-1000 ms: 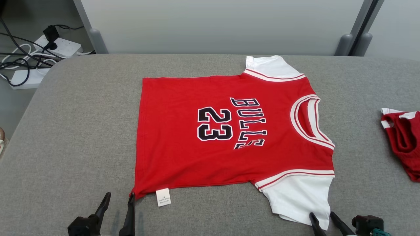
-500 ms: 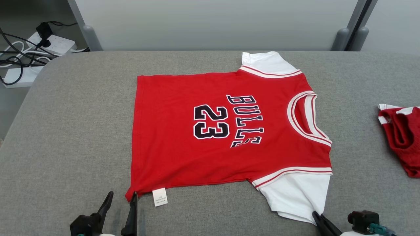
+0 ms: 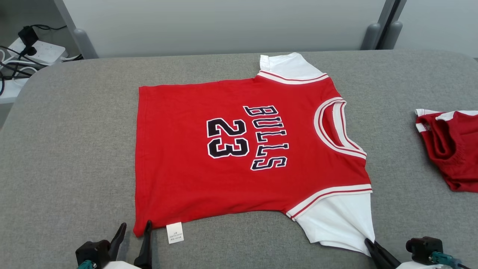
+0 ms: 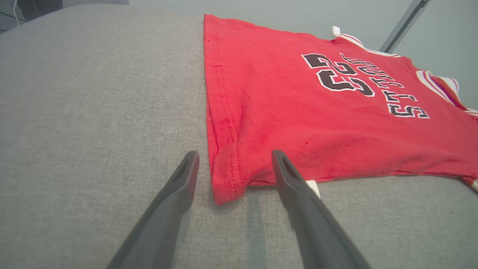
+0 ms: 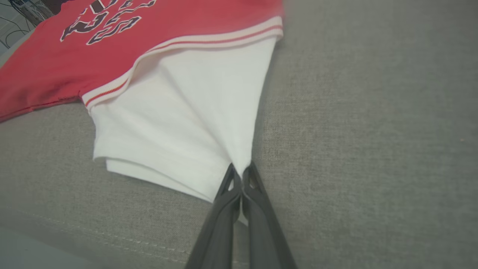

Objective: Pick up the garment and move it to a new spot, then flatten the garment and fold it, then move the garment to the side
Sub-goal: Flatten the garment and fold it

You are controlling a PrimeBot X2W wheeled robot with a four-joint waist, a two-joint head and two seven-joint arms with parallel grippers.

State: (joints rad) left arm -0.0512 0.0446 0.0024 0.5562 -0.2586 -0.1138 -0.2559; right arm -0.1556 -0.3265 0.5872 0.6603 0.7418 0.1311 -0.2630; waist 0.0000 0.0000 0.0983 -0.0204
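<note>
Two claws of mine sat at the near edge of the red shirt [image 3: 239,149], spread flat on the grey table [image 3: 74,149]. My right claw [image 5: 241,168] was pinched on the white sleeve [image 5: 186,130]; my left claw [image 4: 234,153] stood apart, astride the hem corner [image 4: 224,186].

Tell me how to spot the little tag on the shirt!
Start at the big grey table and find the red jersey numbered 23 lying flat on it. Follow its near edge to the hem corner on the robot's left: a small white label pokes out there, far smaller than the white sleeves.
</note>
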